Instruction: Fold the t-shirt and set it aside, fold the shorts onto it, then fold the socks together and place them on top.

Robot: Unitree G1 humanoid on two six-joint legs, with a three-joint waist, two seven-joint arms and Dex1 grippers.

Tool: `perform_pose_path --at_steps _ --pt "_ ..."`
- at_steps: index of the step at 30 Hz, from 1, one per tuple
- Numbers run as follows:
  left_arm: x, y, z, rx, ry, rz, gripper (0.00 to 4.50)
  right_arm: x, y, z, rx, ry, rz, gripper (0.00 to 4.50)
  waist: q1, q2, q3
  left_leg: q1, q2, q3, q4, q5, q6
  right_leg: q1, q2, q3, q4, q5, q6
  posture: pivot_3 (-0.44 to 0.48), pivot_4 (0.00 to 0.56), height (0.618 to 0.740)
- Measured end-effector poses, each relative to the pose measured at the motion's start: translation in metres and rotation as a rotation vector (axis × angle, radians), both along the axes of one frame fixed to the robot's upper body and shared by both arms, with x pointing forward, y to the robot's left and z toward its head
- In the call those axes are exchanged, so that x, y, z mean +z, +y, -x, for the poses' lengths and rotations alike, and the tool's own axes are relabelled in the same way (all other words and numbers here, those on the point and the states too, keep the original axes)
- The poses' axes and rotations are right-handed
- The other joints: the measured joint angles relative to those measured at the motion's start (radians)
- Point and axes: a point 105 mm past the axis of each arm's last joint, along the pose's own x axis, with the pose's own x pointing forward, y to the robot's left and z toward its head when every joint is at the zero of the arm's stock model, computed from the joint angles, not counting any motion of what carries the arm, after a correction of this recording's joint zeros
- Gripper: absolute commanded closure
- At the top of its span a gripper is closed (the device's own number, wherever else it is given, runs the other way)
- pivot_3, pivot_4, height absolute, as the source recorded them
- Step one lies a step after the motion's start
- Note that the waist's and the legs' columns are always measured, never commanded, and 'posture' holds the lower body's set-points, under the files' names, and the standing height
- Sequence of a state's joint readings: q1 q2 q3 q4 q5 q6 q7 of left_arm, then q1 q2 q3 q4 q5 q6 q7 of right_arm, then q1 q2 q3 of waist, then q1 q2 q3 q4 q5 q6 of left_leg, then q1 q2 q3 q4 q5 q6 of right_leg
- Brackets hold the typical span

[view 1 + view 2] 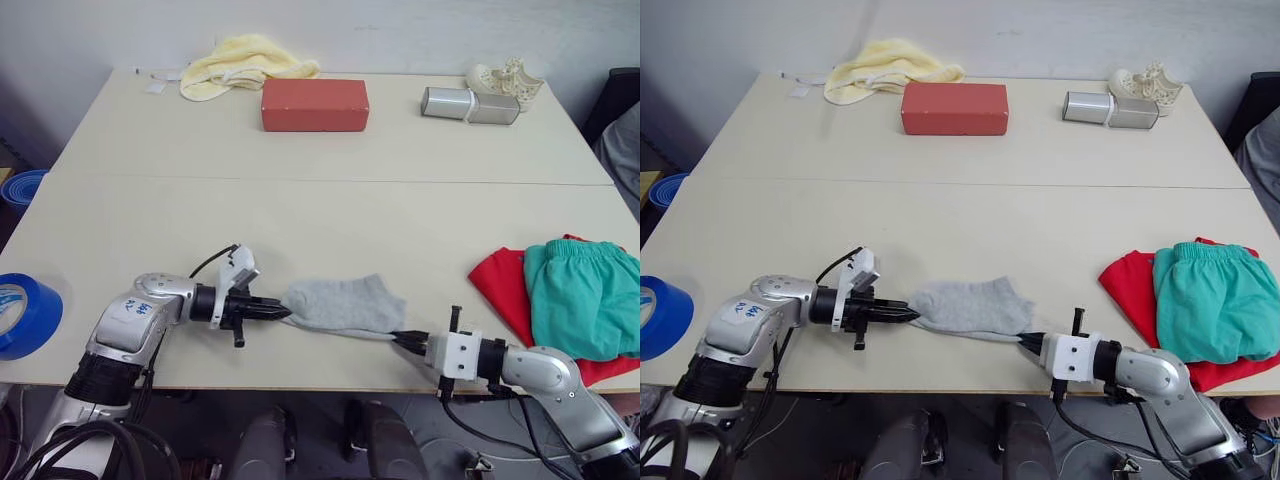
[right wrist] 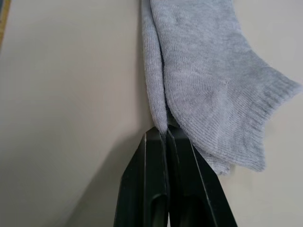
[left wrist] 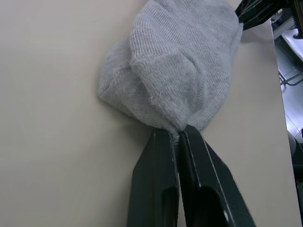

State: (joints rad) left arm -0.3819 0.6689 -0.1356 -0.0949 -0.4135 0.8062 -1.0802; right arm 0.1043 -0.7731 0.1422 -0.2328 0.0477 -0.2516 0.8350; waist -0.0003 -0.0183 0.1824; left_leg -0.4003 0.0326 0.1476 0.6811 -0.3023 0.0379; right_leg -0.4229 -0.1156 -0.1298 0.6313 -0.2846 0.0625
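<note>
Socks [image 1: 345, 304]: near table edge, between our grippers, apart from the shorts [image 1: 585, 295] on the t-shirt [image 1: 500, 285].
Left gripper [image 1: 280, 313]: pinching the toe end.
Right gripper [image 1: 400, 338]: clamped on the cuff end.
Risk: we judge thin pinches may slip, dropping one sock.

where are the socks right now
In the left eye view the socks lie near the table's front edge, centre, pinched between the left gripper and the right gripper, left of the t-shirt and shorts.

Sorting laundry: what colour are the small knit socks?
Light grey knit socks, clearest in the right wrist view.
</note>
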Motion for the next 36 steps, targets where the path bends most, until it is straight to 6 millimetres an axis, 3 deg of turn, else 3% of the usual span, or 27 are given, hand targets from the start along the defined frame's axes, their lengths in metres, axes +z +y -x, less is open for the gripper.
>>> perform_pose_path --at_steps 1,2,6,10,12,17,19,25,30,36 --pt "0.001 -0.003 0.004 -0.009 0.015 0.009 3.5 0.0 -0.003 0.0 -0.019 0.018 -0.016 3.59 0.0 0.0 0.0 0.0 0.0 0.0 0.0 0.0 0.0 0.0 0.0 0.0 0.0 0.0 0.0 0.0 0.15 0.74" --pt "0.002 -0.004 0.009 0.006 0.024 0.01 3.36 0.0 -0.006 0.004 -0.021 0.036 -0.023 3.45 0.0 0.0 0.0 0.0 0.0 0.0 0.0 0.0 0.0 0.0 0.0 0.0 0.0 0.0 0.0 0.0 0.15 0.74" --pt "0.0 0.01 0.014 0.064 0.027 -0.01 2.22 0.003 -0.018 0.023 0.014 0.124 -0.047 2.15 0.002 0.0 0.0 0.001 0.0 -0.001 0.0 0.0 0.0 0.001 0.0 0.0 -0.001 0.0 0.0 0.0 0.15 0.74" --pt "0.007 0.027 0.013 0.082 -0.029 -0.039 2.21 0.017 -0.026 0.038 0.028 0.244 -0.16 0.78 0.003 0.001 0.0 0.011 0.002 -0.001 -0.002 -0.005 0.0 0.011 0.0 -0.001 -0.004 -0.001 -0.001 0.0 0.15 0.74" --pt "0.01 0.032 0.012 0.09 -0.038 -0.023 1.88 0.025 -0.028 0.036 0.006 0.276 -0.222 0.11 0.003 0.001 0.0 0.013 0.003 -0.001 -0.003 -0.007 -0.001 0.013 -0.001 -0.001 -0.005 -0.001 -0.002 0.0 0.15 0.74" --pt "0.014 0.042 0.007 0.096 -0.055 0.018 0.31 0.046 -0.023 0.029 -0.061 0.381 -0.418 0.0 0.003 0.001 0.0 0.012 0.004 -0.001 -0.003 -0.008 -0.002 0.011 -0.001 -0.001 -0.004 -0.002 -0.004 0.0 0.15 0.74" --pt "0.018 0.044 0.005 0.089 -0.084 0.036 0.01 0.049 -0.022 0.026 -0.088 0.419 -0.458 0.0 0.003 0.001 0.0 0.012 0.004 -0.001 -0.003 -0.008 -0.002 0.011 -0.001 -0.001 -0.005 -0.002 -0.004 0.0 0.15 0.74" --pt "0.031 0.042 -0.011 0.062 -0.171 0.066 0.01 0.054 -0.012 0.008 -0.222 0.613 -0.562 0.0 0.004 0.002 0.001 0.012 0.004 -0.001 -0.004 -0.008 -0.002 0.01 -0.001 -0.001 -0.005 -0.002 -0.004 0.0 0.15 0.74" --pt "0.033 0.022 -0.016 -0.015 -0.165 0.099 0.01 0.06 -0.005 -0.015 -0.282 0.64 -0.566 0.0 0.004 0.002 0.001 0.01 0.004 -0.001 -0.004 -0.008 -0.002 0.009 -0.001 -0.002 -0.005 -0.002 -0.004 0.0 0.15 0.74" --pt "0.03 0.0 -0.016 -0.086 -0.112 0.078 0.01 0.038 -0.001 -0.039 -0.388 0.671 -0.472 0.0 0.002 0.002 0.001 0.01 0.004 0.0 -0.003 -0.007 -0.001 0.009 0.0 -0.002 -0.005 -0.002 -0.004 0.0 0.15 0.74"
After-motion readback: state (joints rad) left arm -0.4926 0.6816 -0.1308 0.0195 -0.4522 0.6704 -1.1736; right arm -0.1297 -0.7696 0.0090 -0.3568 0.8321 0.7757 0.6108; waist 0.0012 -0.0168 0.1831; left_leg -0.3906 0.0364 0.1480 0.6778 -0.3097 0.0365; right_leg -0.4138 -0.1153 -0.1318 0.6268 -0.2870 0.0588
